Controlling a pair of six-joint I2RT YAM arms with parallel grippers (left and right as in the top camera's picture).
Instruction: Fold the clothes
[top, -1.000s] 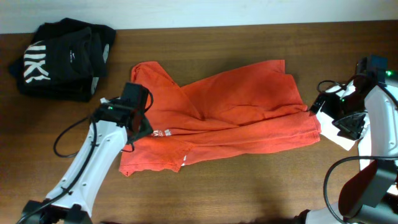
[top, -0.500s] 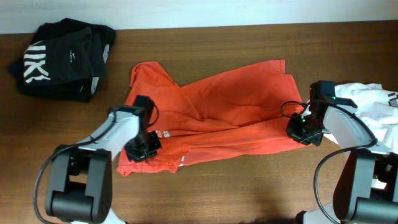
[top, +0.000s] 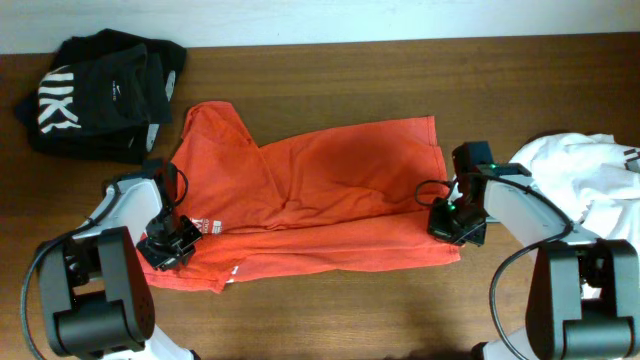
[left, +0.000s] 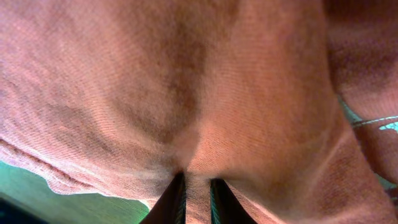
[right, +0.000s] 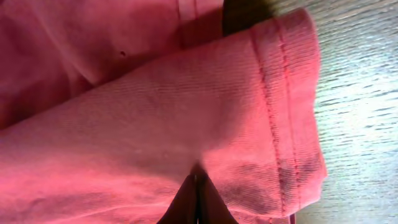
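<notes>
An orange shirt (top: 320, 190) lies crumpled across the middle of the brown table (top: 330, 310). My left gripper (top: 168, 240) is shut on the shirt's lower left edge. In the left wrist view a ridge of orange cloth (left: 186, 93) is pinched between the dark fingers (left: 171, 202) of that gripper (left: 198, 199). My right gripper (top: 455, 220) is shut on the shirt's lower right corner. In the right wrist view its gripper (right: 198, 199) has its tips pressed together in the fabric beside the stitched hem (right: 286, 106).
A pile of black clothes (top: 100, 95) with white lettering sits at the back left corner. A white garment (top: 580, 175) lies at the right edge, close behind my right arm. Bare wood runs along the front edge and the back.
Both arms came in to the shirt's lower corners and both grippers shut on the cloth. The shirt has slid to the left and toward the front.
</notes>
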